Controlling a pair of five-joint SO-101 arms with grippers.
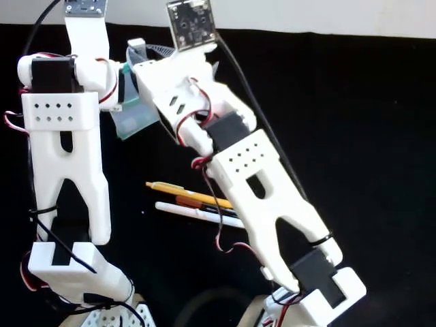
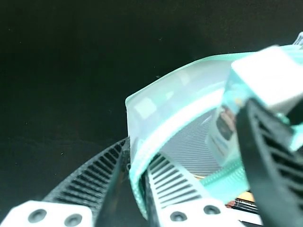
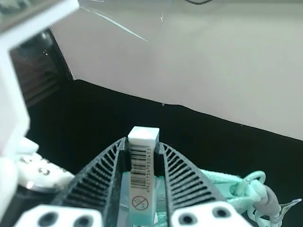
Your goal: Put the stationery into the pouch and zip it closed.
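- Mint-green translucent zip pouch: one small patch shows between the two white arms, which cover the rest. At the left gripper, the pinched rim vanishes between the fingers. Beyond them the body blurs and runs off the frame.
- White block eraser with barcode sleeve: clamped in the right gripper. Its lower end sinks between the fingers to the frame edge.
- Yellow, orange and white plastic pens: much nearer the arms' bases than that gripper, with their ends tucked under its arm. The count is unclear.

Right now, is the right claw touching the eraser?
Touching. The right wrist view shows the right claw clamped on the eraser, pressing both its sides.
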